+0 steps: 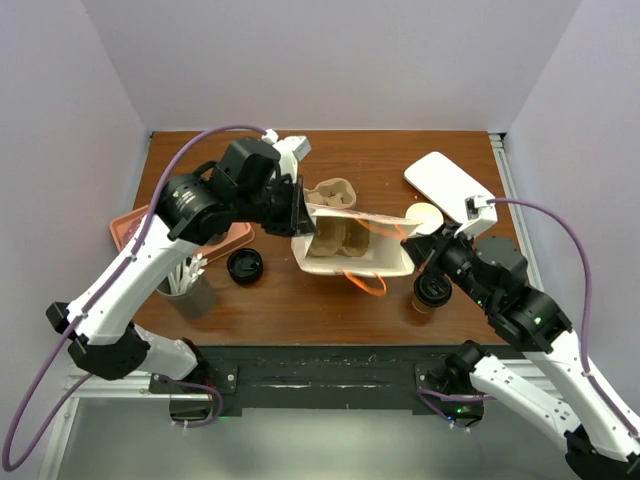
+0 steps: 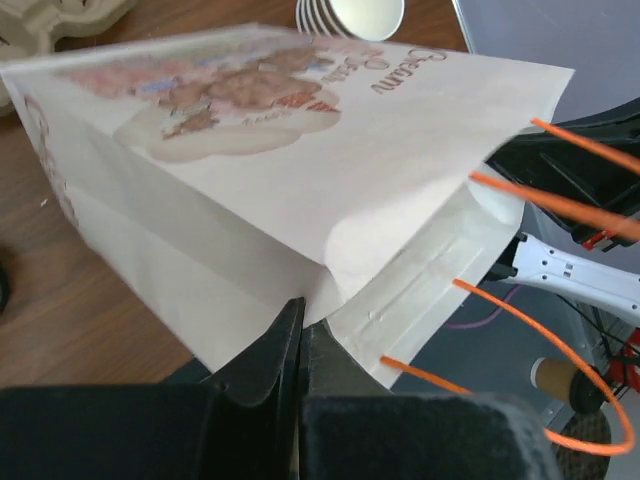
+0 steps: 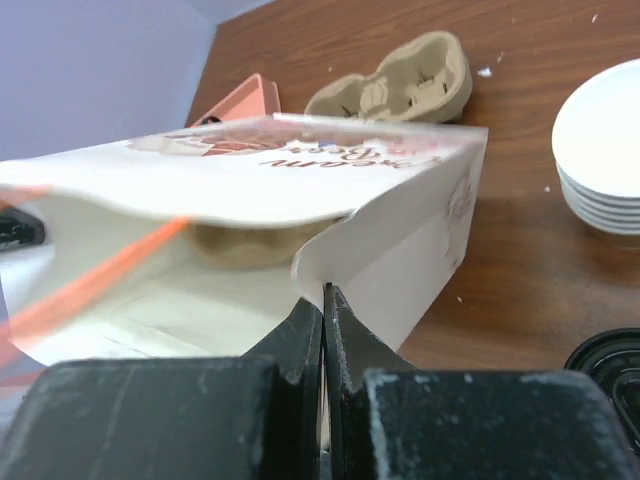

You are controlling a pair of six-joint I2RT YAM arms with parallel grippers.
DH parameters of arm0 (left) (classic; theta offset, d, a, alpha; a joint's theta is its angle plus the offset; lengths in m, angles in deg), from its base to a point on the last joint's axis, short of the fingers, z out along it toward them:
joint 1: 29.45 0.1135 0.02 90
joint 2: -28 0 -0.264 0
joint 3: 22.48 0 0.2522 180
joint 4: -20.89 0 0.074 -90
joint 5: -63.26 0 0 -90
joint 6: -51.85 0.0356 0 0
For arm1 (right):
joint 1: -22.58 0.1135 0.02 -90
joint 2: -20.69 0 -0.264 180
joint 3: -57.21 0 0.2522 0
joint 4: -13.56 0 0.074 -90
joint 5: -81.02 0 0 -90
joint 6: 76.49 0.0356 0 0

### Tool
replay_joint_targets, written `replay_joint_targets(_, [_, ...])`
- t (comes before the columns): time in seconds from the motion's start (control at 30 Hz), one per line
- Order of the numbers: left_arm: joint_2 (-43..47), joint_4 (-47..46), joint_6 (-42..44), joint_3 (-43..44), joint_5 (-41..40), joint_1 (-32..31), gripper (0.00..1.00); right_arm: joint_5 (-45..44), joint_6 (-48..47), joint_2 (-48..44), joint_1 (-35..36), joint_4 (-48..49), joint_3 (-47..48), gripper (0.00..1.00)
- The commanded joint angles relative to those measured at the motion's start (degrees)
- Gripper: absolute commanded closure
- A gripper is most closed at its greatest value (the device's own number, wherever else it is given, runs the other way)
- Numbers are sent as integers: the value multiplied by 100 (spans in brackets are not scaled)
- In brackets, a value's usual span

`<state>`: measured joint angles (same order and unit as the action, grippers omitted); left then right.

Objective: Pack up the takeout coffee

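The takeout coffee [image 1: 432, 289], a small tan cup with a black lid, stands on the table near the front edge, just below my right gripper. A white paper bag [image 1: 350, 248] with orange handles [image 1: 366, 284] is held between both grippers at the table's middle, its mouth open. My left gripper [image 1: 300, 214] is shut on the bag's left edge [image 2: 300, 170]. My right gripper [image 1: 412, 246] is shut on the bag's right edge [image 3: 380, 230]. A tan cardboard cup carrier [image 1: 340, 240] shows inside the bag.
A second cardboard carrier [image 1: 332, 192] lies behind the bag. A loose black lid [image 1: 245, 266] sits left of it. A pink tray [image 1: 128, 226] and a cup of stirrers [image 1: 185, 282] are at the left. Lidless cups [image 1: 423, 215] and a white flat piece [image 1: 448, 183] are at the back right.
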<state>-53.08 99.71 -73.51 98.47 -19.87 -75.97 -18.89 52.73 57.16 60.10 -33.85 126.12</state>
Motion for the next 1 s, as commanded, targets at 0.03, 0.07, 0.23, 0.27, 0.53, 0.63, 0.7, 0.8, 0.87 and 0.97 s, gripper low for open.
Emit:
replay_joint_targets(0.03, [-152, 66, -279, 464, 289, 12, 100, 263, 244, 141, 1, 236, -735, 100])
replay_joint_targets(0.07, [-354, 303, -244, 1443, 192, 12, 100, 192, 174, 185, 1, 245, -552, 100])
replay_joint_targets(0.23, [-980, 809, -50, 1980, 296, 12, 100, 287, 181, 229, 1, 824, -716, 100])
replay_joint_targets(0.27, [-928, 685, -120, 1850, 349, 3, 100, 305, 252, 255, 1, 834, -891, 100])
replay_joint_targets(0.53, [-6, 370, 151, -98, 7, 3, 100, -11, 331, -34, 10, 693, -1145, 100])
replay_joint_targets(0.63, [294, 122, 108, -947, 384, -15, 100, 113, 402, -174, 10, 693, -1412, 100])
replay_joint_targets(0.7, [347, 174, 81, -631, 89, -50, 100, 103, 271, -420, 10, 937, -1314, 100])
replay_joint_targets(0.8, [391, 323, 361, -919, -46, -50, 100, 147, 209, -526, 1, 957, -1621, 100])
replay_joint_targets(0.87, [374, 385, 380, -929, 7, -59, 100, 157, 51, -597, 10, 1079, -1596, 100])
replay_joint_targets(0.97, [-141, 577, 398, 353, -54, -50, 100, 86, 51, -580, 1, 1194, -1177, 100])
